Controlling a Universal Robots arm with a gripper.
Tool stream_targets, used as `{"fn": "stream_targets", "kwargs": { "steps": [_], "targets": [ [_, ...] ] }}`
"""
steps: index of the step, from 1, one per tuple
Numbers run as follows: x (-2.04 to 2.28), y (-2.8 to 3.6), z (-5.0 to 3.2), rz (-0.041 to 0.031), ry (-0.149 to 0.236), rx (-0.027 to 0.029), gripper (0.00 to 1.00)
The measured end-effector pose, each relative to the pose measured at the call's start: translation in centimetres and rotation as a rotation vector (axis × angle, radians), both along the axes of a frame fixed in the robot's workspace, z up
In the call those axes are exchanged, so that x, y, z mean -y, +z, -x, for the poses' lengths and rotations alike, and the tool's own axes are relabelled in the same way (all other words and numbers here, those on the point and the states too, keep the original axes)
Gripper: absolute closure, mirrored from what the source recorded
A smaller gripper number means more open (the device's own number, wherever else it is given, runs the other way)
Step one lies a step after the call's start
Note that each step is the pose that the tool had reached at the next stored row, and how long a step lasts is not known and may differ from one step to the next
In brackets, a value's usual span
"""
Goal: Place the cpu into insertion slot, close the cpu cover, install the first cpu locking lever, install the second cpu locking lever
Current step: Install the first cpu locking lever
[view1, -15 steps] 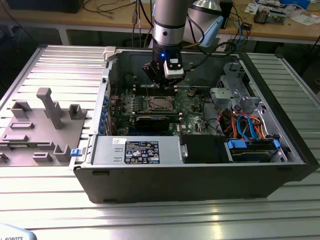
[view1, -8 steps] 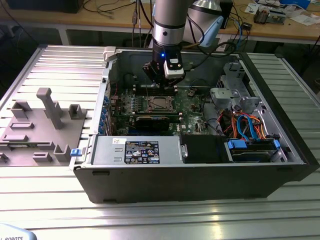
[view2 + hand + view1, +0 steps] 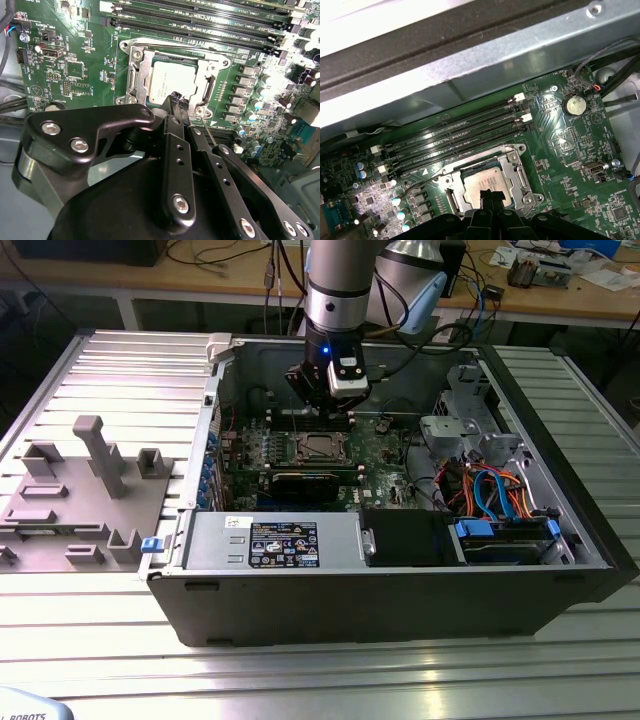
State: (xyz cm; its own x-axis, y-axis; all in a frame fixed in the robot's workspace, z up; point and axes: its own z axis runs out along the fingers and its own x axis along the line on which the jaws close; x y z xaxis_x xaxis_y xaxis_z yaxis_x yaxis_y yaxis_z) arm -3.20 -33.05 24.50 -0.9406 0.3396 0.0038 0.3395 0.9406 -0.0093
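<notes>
In the exterior view, scanning from its left: a grey fixture block (image 3: 85, 490) lies on the ribbed metal table (image 3: 120, 370), right beside the open computer case (image 3: 400, 580); inside the case the green motherboard (image 3: 385, 455) lies flat, with the gripper (image 3: 330, 400) hanging directly over the socket area. In the second wrist view the cpu (image 3: 172, 82) is already seated in the insertion slot (image 3: 131, 75), silver-grey top up, and the cpu cover (image 3: 212, 86) appears to lie shut around it, framing the chip. The gripper (image 3: 176, 100) points its tips at the near edge of the chip; the fingers look drawn together with nothing between them, though the gap is hard to judge. A thin lever wire (image 3: 209, 131) runs beside the socket's corner, just beside the fingertips, apparently not yet latched. In the first wrist view the memory slots (image 3: 455, 135) run parallel to the socket's far side
</notes>
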Motion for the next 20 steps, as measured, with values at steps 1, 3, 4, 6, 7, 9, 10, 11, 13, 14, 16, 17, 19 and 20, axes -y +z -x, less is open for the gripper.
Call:
{"fn": "stream_targets", "kwargs": {
  "steps": [1, 3, 4, 6, 7, 9, 10, 11, 13, 14, 16, 17, 19, 20],
  "targets": [
    [0.00, 0.00, 0.00, 0.0000, 0.001, 0.0000, 0.89],
    [0.00, 0.00, 0.00, 0.0000, 0.001, 0.0000, 0.89],
    [0.00, 0.00, 0.00, 0.0000, 0.004, 0.0000, 0.89],
    [0.00, 0.00, 0.00, 0.0000, 0.008, 0.0000, 0.89],
    [0.00, 0.00, 0.00, 0.0000, 0.009, 0.0000, 0.89],
    [0.00, 0.00, 0.00, -0.0001, 0.010, 0.0000, 0.89],
    [0.00, 0.00, 0.00, 0.0000, 0.011, 0.0000, 0.89],
    [0.00, 0.00, 0.00, 0.0000, 0.012, 0.0000, 0.89],
    [0.00, 0.00, 0.00, 0.0000, 0.016, 0.0000, 0.89],
    [0.00, 0.00, 0.00, 0.0000, 0.018, 0.0000, 0.89],
    [0.00, 0.00, 0.00, 0.0000, 0.024, 0.0000, 0.89],
    [0.00, 0.00, 0.00, 0.0000, 0.026, 0.0000, 0.89],
    [0.00, 0.00, 0.00, 0.0000, 0.032, 0.0000, 0.89],
    [0.00, 0.00, 0.00, -0.0001, 0.033, 0.0000, 0.89]
  ]
}}
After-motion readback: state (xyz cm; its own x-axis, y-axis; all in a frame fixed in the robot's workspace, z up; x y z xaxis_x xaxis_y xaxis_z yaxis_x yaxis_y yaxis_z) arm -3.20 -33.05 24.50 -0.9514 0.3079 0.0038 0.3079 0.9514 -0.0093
